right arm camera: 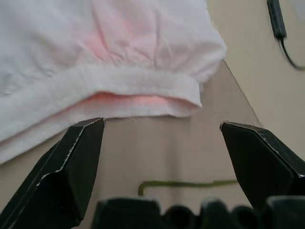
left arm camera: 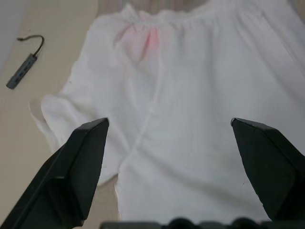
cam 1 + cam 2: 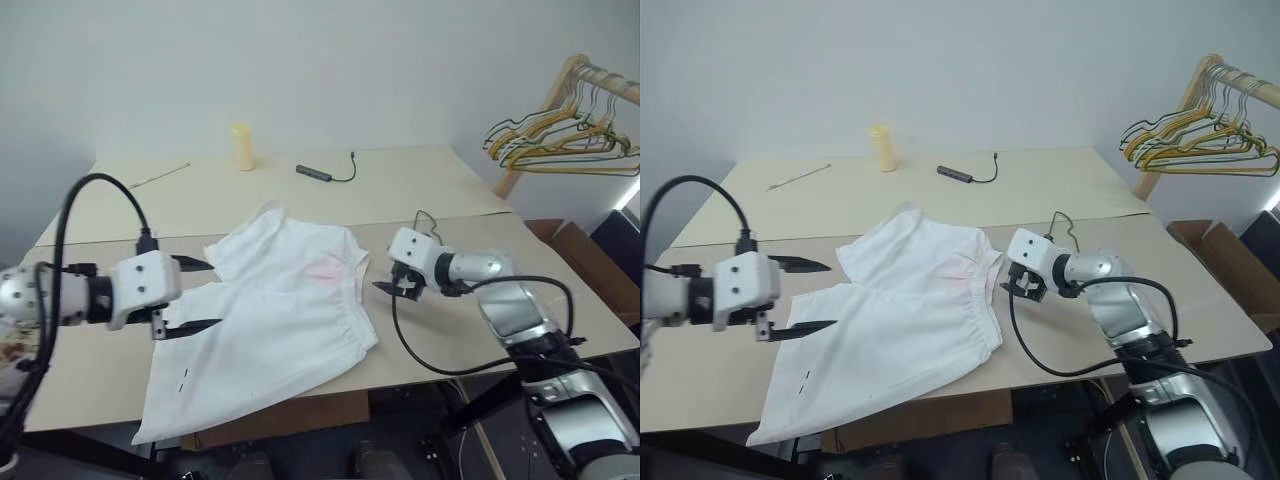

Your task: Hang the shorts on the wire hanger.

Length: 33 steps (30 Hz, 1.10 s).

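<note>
Nearest, the shorts (image 3: 270,325) lie flat on the counter (image 3: 450,180), one leg reaching its near edge, long axis running from there to the waistband by the right hand (image 3: 391,287). Both hands, left hand (image 3: 197,296) included, hover wide open, empty. A bottle, a USB hub and a thin stick lie behind.

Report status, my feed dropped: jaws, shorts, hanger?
Left gripper and right gripper: jaws open, empty. Shorts flat on table. Wire hanger beside waistband, unthreaded.
</note>
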Each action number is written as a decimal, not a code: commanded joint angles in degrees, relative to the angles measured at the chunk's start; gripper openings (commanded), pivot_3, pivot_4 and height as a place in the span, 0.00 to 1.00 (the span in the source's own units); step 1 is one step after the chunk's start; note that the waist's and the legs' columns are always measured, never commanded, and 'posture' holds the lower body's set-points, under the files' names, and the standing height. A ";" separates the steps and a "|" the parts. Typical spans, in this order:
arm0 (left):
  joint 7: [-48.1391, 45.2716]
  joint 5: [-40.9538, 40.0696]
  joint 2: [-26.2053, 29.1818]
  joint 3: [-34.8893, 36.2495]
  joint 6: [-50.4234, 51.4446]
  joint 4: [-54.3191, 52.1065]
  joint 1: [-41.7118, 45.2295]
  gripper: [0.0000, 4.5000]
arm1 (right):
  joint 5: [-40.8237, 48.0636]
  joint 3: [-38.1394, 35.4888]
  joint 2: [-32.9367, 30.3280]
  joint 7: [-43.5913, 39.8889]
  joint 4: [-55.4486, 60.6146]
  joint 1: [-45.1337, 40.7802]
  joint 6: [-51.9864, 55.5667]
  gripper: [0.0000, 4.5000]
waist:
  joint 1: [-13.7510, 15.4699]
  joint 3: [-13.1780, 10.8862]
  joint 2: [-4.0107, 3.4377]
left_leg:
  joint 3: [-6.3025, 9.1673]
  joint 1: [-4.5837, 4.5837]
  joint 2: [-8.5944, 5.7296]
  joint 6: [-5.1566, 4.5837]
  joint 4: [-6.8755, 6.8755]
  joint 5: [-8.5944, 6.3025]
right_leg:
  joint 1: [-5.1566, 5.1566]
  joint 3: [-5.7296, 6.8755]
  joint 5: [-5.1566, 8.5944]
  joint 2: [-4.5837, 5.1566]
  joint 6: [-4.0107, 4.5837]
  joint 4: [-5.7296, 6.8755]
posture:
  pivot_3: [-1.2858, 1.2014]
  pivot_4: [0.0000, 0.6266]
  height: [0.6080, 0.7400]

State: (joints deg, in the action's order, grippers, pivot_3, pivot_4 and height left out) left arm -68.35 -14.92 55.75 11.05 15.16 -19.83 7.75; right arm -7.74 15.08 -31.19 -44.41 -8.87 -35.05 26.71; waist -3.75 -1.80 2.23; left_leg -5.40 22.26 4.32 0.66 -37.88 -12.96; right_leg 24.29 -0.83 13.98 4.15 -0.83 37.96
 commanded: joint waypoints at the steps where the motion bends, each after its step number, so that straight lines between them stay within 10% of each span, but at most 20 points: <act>1: 2.23 0.69 -1.34 -3.59 -0.32 0.87 3.87 0.99 | -0.83 -3.54 3.64 8.33 -7.29 -3.86 5.21 1.00 | -0.49 0.00 0.00 | 0.02 0.07 -0.01 0.00 0.00 0.00 | 0.05 0.00 0.00 -0.01 -0.01 -0.02 | 0.49 0.00 1.00; 9: 3.12 2.23 -3.16 -8.81 -2.17 4.07 8.06 0.99 | -1.10 -4.30 6.74 12.87 -19.60 -5.49 5.66 1.00 | -2.16 -0.01 -0.02 | 0.19 0.10 -0.01 -0.03 0.02 -0.06 | -0.03 0.02 0.01 -0.05 -0.07 -0.19 | 0.49 0.00 1.00; 23: 2.60 2.76 -1.29 -8.01 -5.80 7.54 5.45 0.99 | 7.01 -14.66 -3.84 7.56 4.50 7.40 18.96 1.00 | -2.39 -0.02 -0.03 | 0.25 0.01 -0.16 -0.08 0.01 -0.03 | -0.15 -0.01 0.12 0.08 -0.59 -0.30 | 0.48 0.00 1.00; 33: 1.53 2.60 -0.73 -8.08 -6.48 8.66 6.56 0.99 | 10.26 -10.77 0.13 0.55 -11.51 -1.21 2.58 1.00 | -3.82 -0.03 -0.04 | 0.36 0.02 -0.17 -0.14 0.01 0.00 | -0.15 -0.07 0.06 -0.01 -0.60 -0.33 | 0.49 0.00 1.00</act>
State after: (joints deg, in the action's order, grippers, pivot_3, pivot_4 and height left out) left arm -66.56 -11.42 54.10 1.31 9.86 -10.42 13.17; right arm 0.85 5.66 -31.14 -42.04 -17.49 -32.95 31.66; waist -7.57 -1.83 2.20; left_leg -5.04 22.28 4.14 0.52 -37.87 -12.95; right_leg 24.13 -0.89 14.03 4.14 -1.43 37.61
